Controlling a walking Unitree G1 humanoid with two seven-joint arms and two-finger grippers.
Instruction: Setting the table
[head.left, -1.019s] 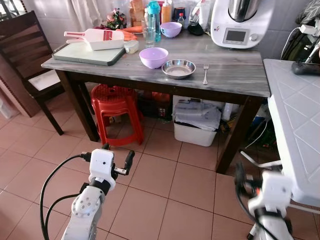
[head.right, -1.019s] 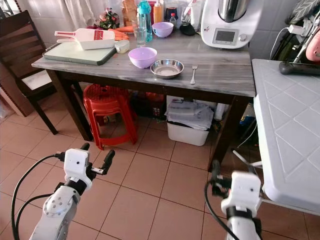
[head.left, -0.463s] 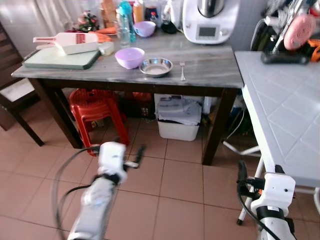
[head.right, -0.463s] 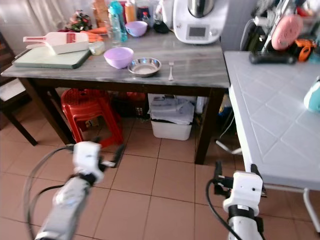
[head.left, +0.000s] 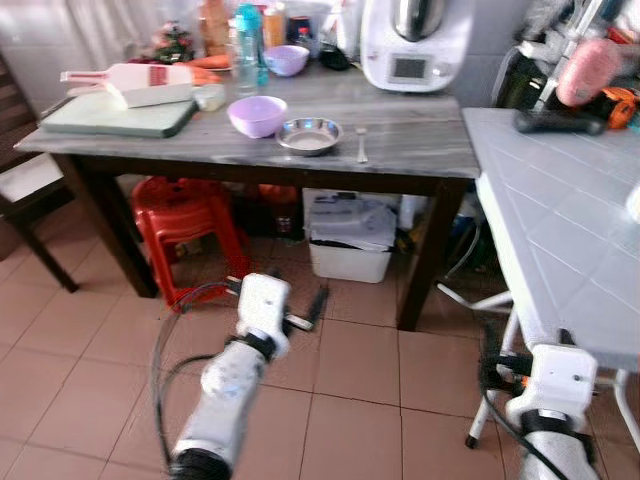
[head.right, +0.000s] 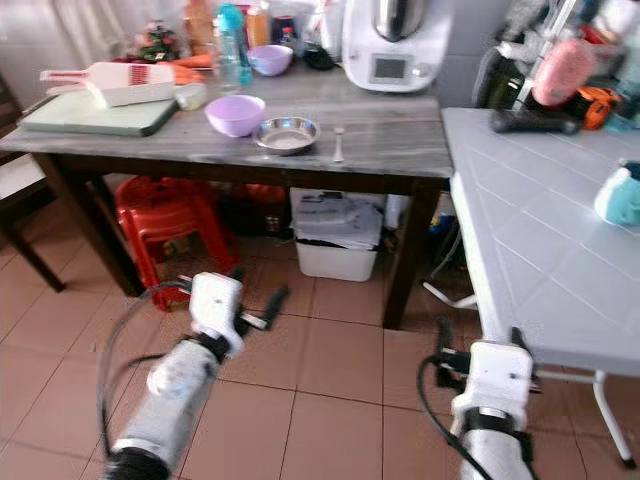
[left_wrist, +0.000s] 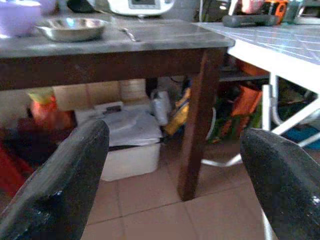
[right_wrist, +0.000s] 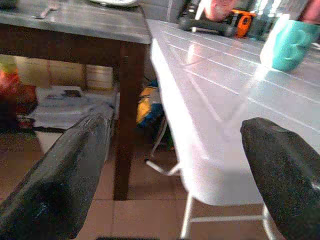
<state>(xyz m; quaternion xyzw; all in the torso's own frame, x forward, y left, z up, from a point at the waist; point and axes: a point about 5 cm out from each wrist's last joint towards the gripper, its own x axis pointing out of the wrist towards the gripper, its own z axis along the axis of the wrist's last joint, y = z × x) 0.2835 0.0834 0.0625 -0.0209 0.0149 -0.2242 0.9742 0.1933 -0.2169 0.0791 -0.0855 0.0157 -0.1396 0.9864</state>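
Looks further to the right than one second ago, so shows more of the white table (head.left: 560, 240) (a turn of the head, not a move of the things). Carries the left gripper (head.left: 280, 300) closer to the middle than then, high above the floor tiles, at about table-top height, near the red stool (head.left: 190, 215). Holds its fingers wide apart, with nothing between them. Same for the right gripper (right_wrist: 170, 165): released and empty, just above table-top height beside the edge of the white table.

Seems hardly begun, by judgement. Stands well apart from the grey-topped table (head.left: 420, 150), with nothing picked up yet. Finds the likely setting pieces all on that top: purple bowl (head.left: 257, 115), steel dish (head.left: 309, 136) just beside it, then fork (head.left: 362, 146) to the right of the dish, not touching it. Notes also a teal cup (head.right: 620, 193) on the white table. Remains to approach, take each piece and lay it at a place (cannot tell which table is meant).

Appears shallow, shiny and low-rimmed for the dish; deeper, smooth and upright for the bowl; thin and flat for the fork, probably the hardest to pinch.
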